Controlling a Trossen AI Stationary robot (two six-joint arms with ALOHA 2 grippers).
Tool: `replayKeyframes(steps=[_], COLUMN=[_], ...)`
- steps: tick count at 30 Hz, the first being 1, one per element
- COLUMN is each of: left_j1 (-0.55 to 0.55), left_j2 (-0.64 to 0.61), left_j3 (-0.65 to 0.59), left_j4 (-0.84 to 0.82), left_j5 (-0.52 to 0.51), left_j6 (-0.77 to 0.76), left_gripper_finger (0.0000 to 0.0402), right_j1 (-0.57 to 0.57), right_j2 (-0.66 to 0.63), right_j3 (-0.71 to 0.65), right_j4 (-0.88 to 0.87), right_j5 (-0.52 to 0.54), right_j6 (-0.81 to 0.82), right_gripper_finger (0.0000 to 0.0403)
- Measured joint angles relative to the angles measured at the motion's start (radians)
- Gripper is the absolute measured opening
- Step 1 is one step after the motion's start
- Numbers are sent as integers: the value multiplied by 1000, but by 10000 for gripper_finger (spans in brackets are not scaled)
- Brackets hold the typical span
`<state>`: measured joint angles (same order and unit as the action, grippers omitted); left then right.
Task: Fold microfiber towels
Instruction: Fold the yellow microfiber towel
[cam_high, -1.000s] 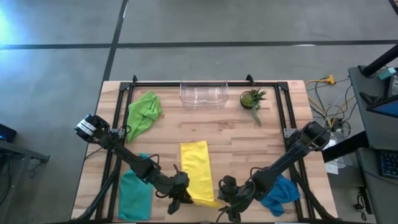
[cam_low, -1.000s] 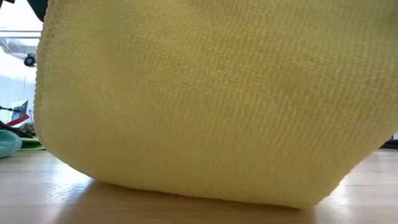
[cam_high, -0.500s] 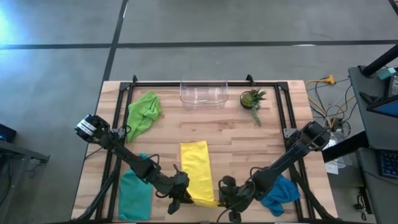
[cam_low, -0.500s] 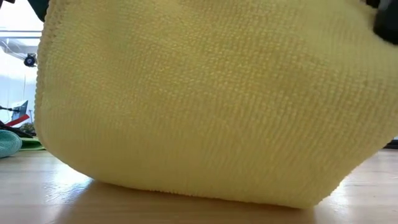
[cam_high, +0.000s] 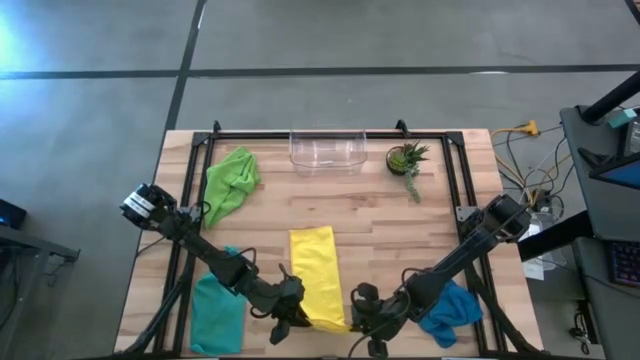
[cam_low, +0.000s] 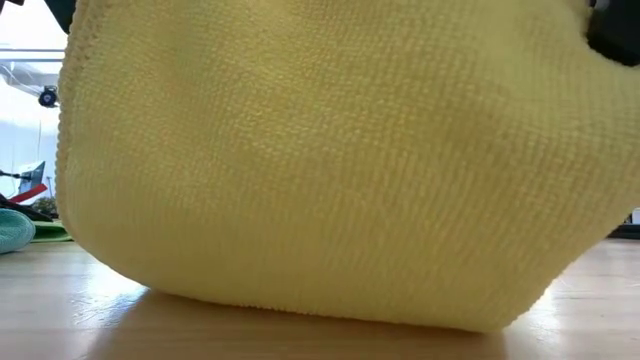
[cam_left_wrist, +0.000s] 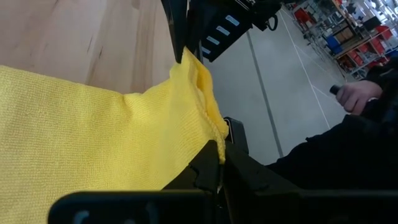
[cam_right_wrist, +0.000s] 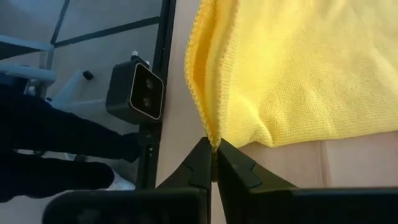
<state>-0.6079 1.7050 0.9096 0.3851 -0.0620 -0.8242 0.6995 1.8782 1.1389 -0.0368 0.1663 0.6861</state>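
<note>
The yellow towel (cam_high: 316, 272) lies as a long strip at the table's middle, its near end raised off the wood. It fills the low view as the yellow towel (cam_low: 330, 170), its lower fold (cam_low: 330, 310) resting on the table. My left gripper (cam_high: 298, 318) is shut on the near left corner and my right gripper (cam_high: 352, 320) on the near right corner. The lime green towel (cam_high: 231, 180) lies crumpled far left, the teal towel (cam_high: 217, 311) near left, and the blue towel (cam_high: 450, 309) near right. My left gripper pinches the yellow towel's near left corner (cam_left_wrist: 210, 138) between its two fingers, coming slanting down from the table's left. The cloth bunches at the fingers and that corner is held off the table. My right gripper pinches the near right corner by its hemmed edges (cam_right_wrist: 212, 132) between its two fingers. Two layers show side by side there. The fingers slant down from the table's right, and the cloth rises from them clear of the wood.
A clear plastic container (cam_high: 327, 150) and a small potted plant (cam_high: 406, 160) stand at the far edge. A black frame (cam_high: 330, 134) runs around the tabletop. Bare wood lies between the yellow towel and the far objects. A person's hand (cam_left_wrist: 356, 98) shows beyond the table.
My right gripper has shut on the yellow towel's near right corner, staying where it was. The towel's right side has drawn up slightly in the low view. My left gripper has kept still.
</note>
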Motion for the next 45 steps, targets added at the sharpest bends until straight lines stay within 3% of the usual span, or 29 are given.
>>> replayKeyframes(steps=[13,24,45], left_j1=[-5,-8,-7], left_j2=[-44,-169,-170], left_j3=[0,-34,-51], left_j4=[-33,-276,-514], left_j5=[-6,-149,-424], left_j6=[71,106,105], left_gripper_finger=[0,0,0], right_j1=[-60,-187,-361], right_j2=[-85,-143,-145], right_j3=[0,0,0], right_j4=[-66,-150,-206], right_j5=[-66,-131,-178], right_j6=[-19,-112,-218], right_gripper_finger=[9,9,9])
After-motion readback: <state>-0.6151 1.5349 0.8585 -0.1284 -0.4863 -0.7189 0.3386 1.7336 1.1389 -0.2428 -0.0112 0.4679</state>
